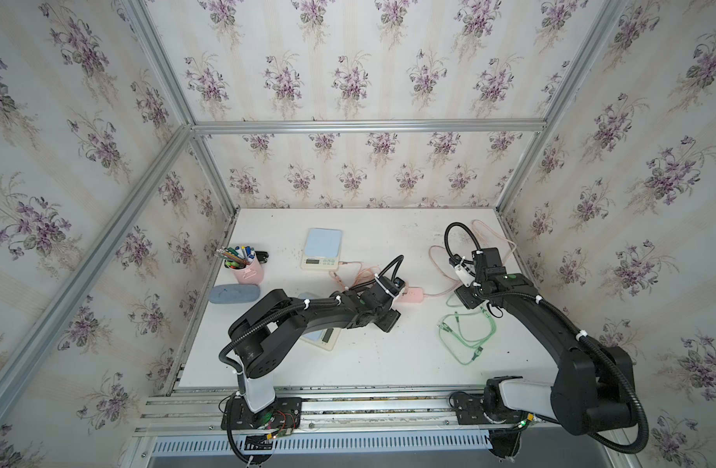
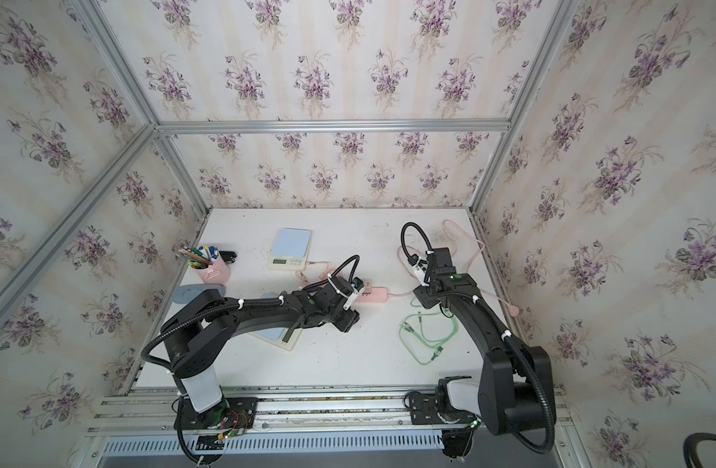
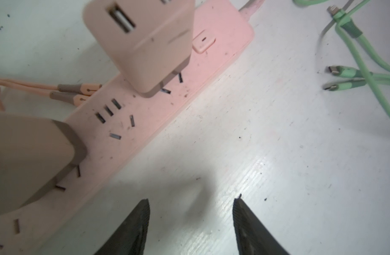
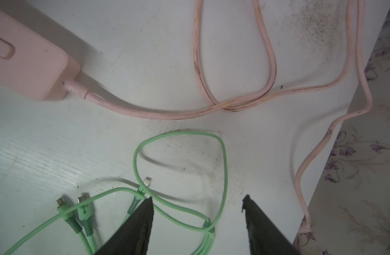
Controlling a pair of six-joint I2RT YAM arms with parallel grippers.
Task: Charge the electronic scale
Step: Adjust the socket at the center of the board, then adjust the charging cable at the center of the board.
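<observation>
The electronic scale (image 1: 323, 248), cream with a pale blue top, sits at the back of the table, and a thin pink cable (image 1: 358, 270) leaves its right side. The pink power strip (image 3: 145, 123) carries two plugged-in adapters; the USB port of one adapter (image 3: 145, 44) is empty. Two pink cable plugs (image 3: 75, 92) lie loose behind the strip. My left gripper (image 3: 191, 201) hovers open over bare table just in front of the strip, holding nothing. Over a green multi-plug cable (image 4: 222, 154) my right gripper (image 4: 197, 199) stands open, the cable lying on the table under its fingers.
A second scale (image 1: 328, 338) lies partly under my left arm. A pink pen cup (image 1: 247, 269) and a blue-grey case (image 1: 234, 293) stand at the left. The strip's thick pink cord (image 4: 145, 112) loops over the table's right edge (image 4: 352, 114).
</observation>
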